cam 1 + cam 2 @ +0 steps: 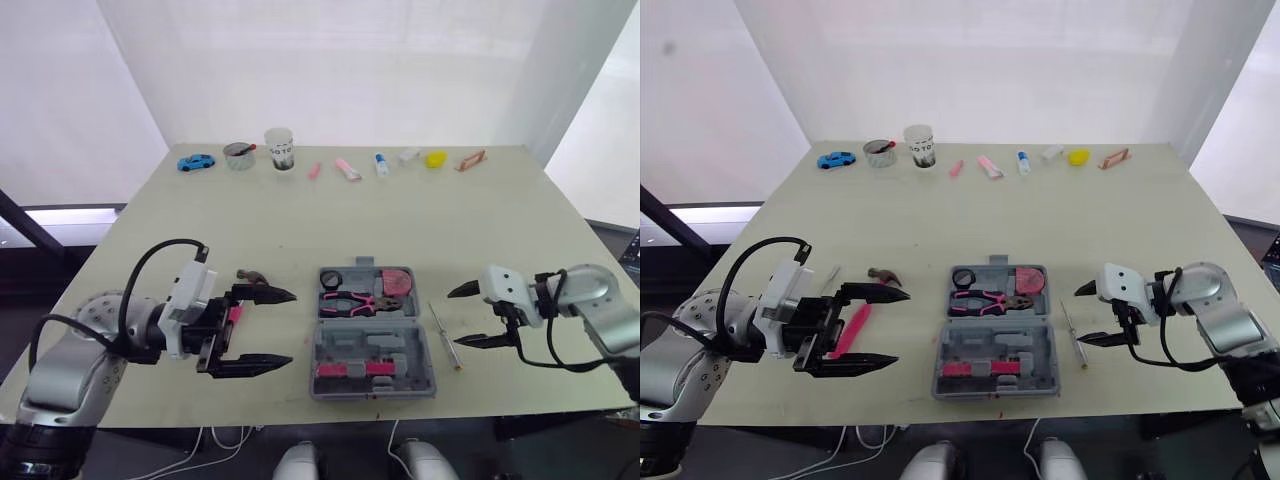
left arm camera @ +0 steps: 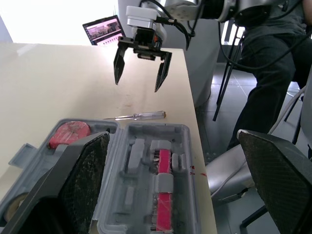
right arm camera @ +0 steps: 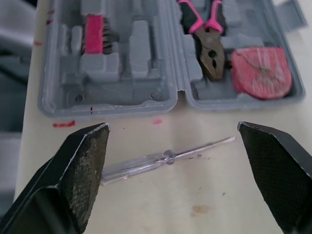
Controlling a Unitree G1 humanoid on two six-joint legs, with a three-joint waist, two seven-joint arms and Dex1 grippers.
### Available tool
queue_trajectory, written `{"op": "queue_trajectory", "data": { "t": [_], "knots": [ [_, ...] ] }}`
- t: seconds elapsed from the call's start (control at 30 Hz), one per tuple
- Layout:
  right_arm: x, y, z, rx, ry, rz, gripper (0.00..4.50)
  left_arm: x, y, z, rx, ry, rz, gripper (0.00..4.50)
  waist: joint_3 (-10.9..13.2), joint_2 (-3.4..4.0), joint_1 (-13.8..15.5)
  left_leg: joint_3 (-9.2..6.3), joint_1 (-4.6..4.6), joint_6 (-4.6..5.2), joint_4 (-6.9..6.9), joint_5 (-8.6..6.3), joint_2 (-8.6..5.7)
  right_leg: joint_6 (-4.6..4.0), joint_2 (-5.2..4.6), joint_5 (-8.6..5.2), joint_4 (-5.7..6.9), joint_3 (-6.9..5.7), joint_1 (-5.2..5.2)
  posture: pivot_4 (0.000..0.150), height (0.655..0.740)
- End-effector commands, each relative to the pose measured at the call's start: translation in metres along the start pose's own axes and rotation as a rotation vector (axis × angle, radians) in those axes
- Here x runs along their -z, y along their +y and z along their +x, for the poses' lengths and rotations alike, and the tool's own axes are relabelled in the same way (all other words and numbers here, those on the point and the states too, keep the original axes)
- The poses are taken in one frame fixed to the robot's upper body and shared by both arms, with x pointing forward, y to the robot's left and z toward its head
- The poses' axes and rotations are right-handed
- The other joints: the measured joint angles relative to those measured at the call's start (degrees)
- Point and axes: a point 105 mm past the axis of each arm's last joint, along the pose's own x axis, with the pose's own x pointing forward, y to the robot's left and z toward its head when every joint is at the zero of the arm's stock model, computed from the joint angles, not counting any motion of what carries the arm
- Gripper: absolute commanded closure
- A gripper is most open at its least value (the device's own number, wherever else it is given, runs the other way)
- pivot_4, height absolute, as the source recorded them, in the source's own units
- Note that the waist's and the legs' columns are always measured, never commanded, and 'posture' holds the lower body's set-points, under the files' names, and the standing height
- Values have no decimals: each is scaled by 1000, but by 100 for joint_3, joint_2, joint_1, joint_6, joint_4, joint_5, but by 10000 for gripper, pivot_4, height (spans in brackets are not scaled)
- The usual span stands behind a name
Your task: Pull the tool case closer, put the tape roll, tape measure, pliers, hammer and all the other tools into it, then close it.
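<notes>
Spread right gripper (image 1: 453, 318), left gripper (image 1: 291, 328) likewise, near thin screwdriver (image 3: 165, 158) beside tool case (image 3: 122, 108): risk of rolling from off-centre pinch.

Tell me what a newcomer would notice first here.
The open grey tool case sits on the table near its front edge, with pink-handled pliers already lying in its far half. The left end effector and right end effector flank it, both open. A clear-handled screwdriver lies loose just right of the case, by the right end effector.
</notes>
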Motion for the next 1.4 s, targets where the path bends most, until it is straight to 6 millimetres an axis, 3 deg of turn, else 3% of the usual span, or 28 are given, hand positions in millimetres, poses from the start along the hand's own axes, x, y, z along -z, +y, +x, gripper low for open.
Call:
{"op": "queue_trajectory", "data": {
  "t": [0.03, 0.27, 0.47, 1.03, 1.07, 1.1, 1.17, 1.37, 1.4],
  "knots": [
    [6, -2, -2, -107, 87, -172, 776, -9, -6, -4, 24, 6, 59, 0, 2, -2, 1, -2, -1, 0, 0, 0, 0, 0, 0, 0, 0, -2, 0, 1500, 7400],
    [17, -13, 9, -347, 300, -568, 776, -9, -4, -7, 14, 19, 108, 0, 40, 8, -40, 16, 6, -1, 6, 1, 1, 0, -2, 0, 4, 10, -2, 1500, 7400],
    [18, -14, 22, -448, 318, -737, 776, -9, -2, -4, 4, 18, 120, 0, 47, 11, -23, 15, 8, -2, 6, 1, 2, -1, -2, 1, 12, 11, -3, 1500, 7400],
    [26, -27, 43, -489, 436, -841, 776, -12, 1, -3, -35, 25, 132, 0, 49, 14, -61, 21, 13, -4, 10, 3, 2, -3, -4, 1, 21, 14, -3, 1500, 7400],
    [25, -28, 45, -487, 437, -848, 4544, -13, 2, -3, -40, 22, 133, 0, 49, 13, -62, 26, 18, -4, 12, 3, 2, -4, -4, 2, 23, 18, -2, 1500, 7400],
    [24, -29, 47, -488, 433, -855, 4544, -14, 3, -3, -44, 18, 134, 0, 49, 13, -72, 25, 18, -4, 12, 3, 2, -3, -5, 2, 23, 18, -2, 1500, 7400],
    [23, -27, 50, -498, 422, -861, 11425, -15, 3, -3, -46, 16, 135, 0, 48, 11, -97, 25, 21, -4, 13, 3, 2, -4, -5, 3, 26, 18, 1, 1500, 7400],
    [32, -17, 48, -540, 419, -833, 39346, -15, 3, -2, -49, 15, 134, 0, 46, 8, -154, 21, 22, -4, 12, 2, 3, -4, -4, 3, 25, 15, 4, 1500, 7400],
    [34, -15, 46, -542, 421, -822, 41960, -15, 3, -2, -48, 14, 133, 0, 46, 8, -156, 21, 22, -4, 12, 2, 3, -4, -4, 3, 25, 15, 5, 1500, 7400]
  ]
}}
